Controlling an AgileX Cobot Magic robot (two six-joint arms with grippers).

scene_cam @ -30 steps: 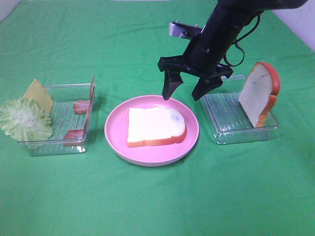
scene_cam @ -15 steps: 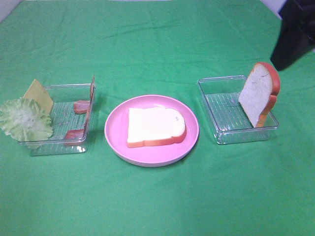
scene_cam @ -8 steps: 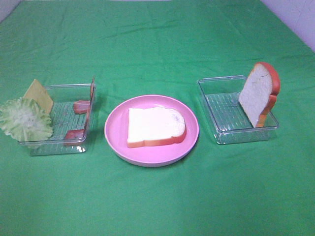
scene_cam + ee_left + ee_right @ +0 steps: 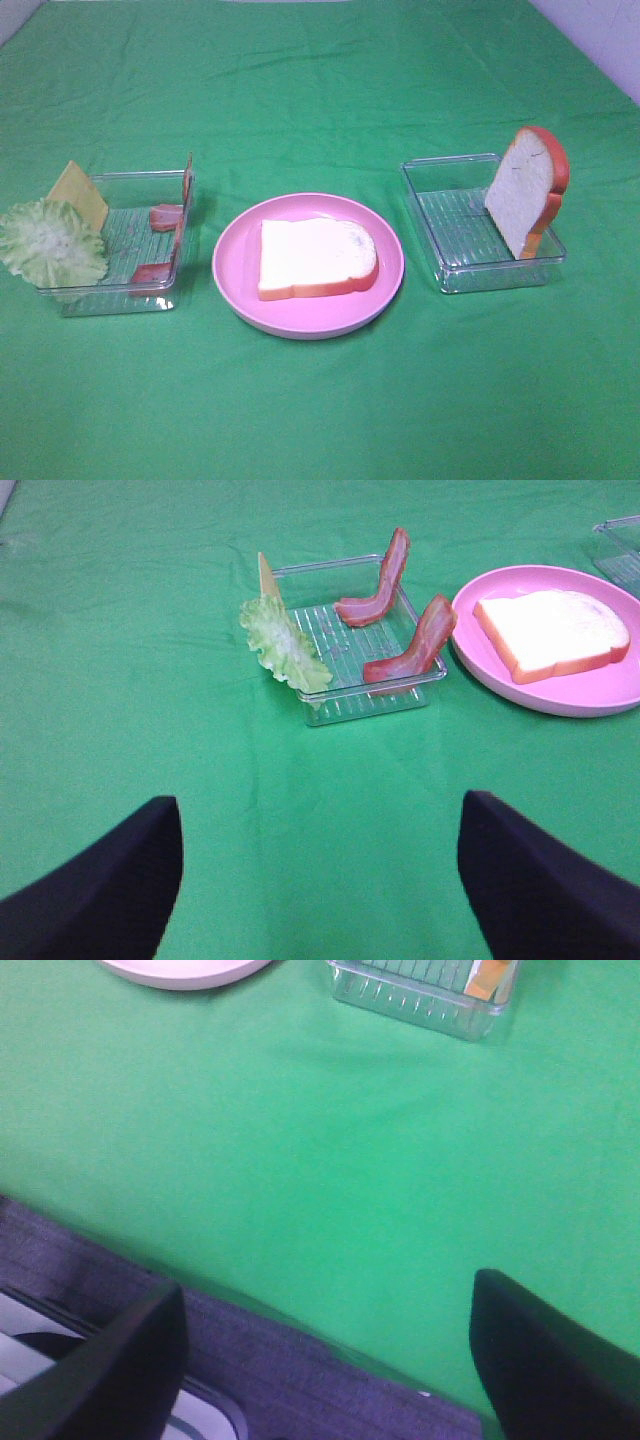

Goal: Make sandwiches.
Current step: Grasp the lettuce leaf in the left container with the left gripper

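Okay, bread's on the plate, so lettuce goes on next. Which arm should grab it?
Left, probably. The lettuce lies on the left arm's side, and the left pincer is open and faces it directly. The right pincer looks at bare cloth near the bread tray.

Laid out on the green table (image 4: 320,100): 2 bread slices (image 4: 318,257) (image 4: 525,195), 1 pink plate (image 4: 232,270), 2 clear trays (image 4: 125,300) (image 4: 450,215), 2 bacon strips (image 4: 385,575) (image 4: 420,645), 1 lettuce leaf (image 4: 50,243), 1 cheese square (image 4: 80,193).

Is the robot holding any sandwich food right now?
No, nothing is held. The left gripper and the right gripper are both open and empty.
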